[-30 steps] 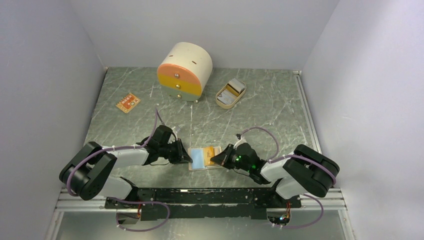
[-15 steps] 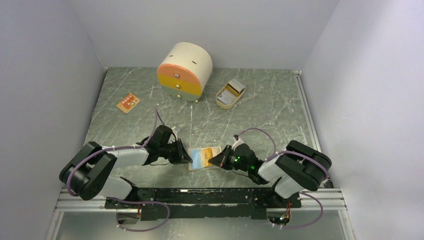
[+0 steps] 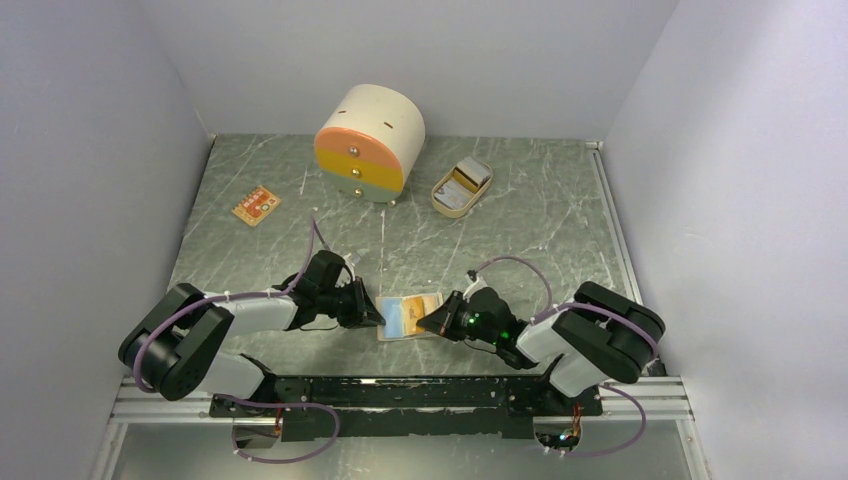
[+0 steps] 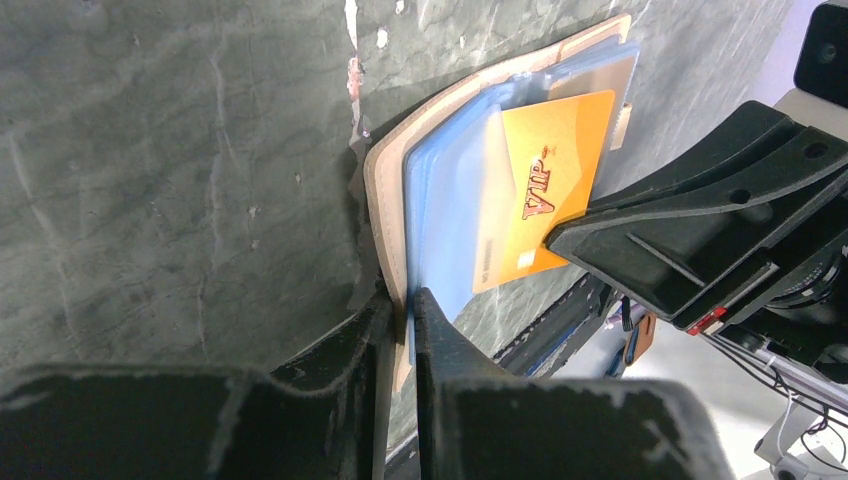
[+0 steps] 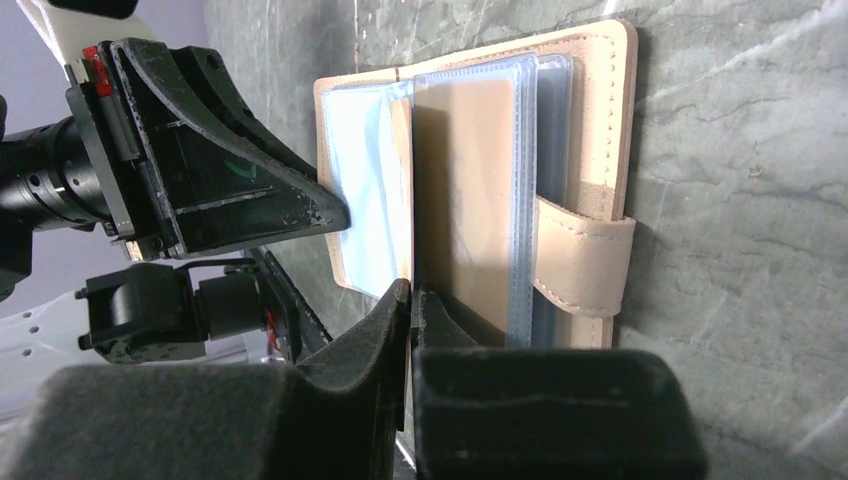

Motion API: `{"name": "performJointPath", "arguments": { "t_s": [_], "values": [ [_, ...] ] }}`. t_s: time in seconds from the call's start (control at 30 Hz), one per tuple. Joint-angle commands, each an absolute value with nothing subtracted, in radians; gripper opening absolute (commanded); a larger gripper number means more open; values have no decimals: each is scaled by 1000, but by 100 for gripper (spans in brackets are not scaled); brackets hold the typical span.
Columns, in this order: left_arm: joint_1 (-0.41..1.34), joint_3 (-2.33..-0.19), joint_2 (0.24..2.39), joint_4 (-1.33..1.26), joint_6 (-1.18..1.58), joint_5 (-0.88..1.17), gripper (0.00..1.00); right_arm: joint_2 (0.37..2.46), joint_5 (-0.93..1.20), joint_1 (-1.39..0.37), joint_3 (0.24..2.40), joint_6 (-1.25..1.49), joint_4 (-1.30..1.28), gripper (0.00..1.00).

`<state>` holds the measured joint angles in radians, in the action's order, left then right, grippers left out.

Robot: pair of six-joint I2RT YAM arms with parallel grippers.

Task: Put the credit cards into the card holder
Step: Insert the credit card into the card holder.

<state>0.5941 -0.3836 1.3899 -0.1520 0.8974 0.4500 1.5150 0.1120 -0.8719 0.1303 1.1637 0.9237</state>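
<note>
Since earlier, right fingers [image 5: 365, 335] shifted left, pinched shut on orange card [image 4: 545, 190]. Clamped between left fingers [image 4: 445, 340]: holder [image 5: 585, 260] edge, on counter [image 4: 150, 150].

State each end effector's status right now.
Left end effector: shut on the card holder.
Right end effector: shut on the orange card.

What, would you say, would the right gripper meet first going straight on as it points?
Most likely the open tan leather-like card holder: the right gripper, shut on the orange VIP card, points into its clear sleeves. The left gripper, pinching the holder's far edge, lies just beyond; depth is unclear.
</note>
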Motion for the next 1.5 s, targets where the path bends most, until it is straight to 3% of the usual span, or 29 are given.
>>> {"name": "performJointPath", "arguments": {
  "t_s": [0.0, 0.83, 1.33, 1.47],
  "values": [
    [590, -373, 1379, -175, 902, 476, 17, 1485, 91, -881, 134, 1166, 823, 2],
    [598, -374, 1382, -182, 911, 471, 17, 1401, -26, -931, 92, 1238, 771, 0],
    [604, -376, 1390, -191, 908, 483, 16, 1554, 42, -937, 119, 1212, 975, 0],
    [605, -373, 1399, -201, 908, 488, 11, 1531, 20, -937, 106, 1207, 991, 0]
  ]
}}
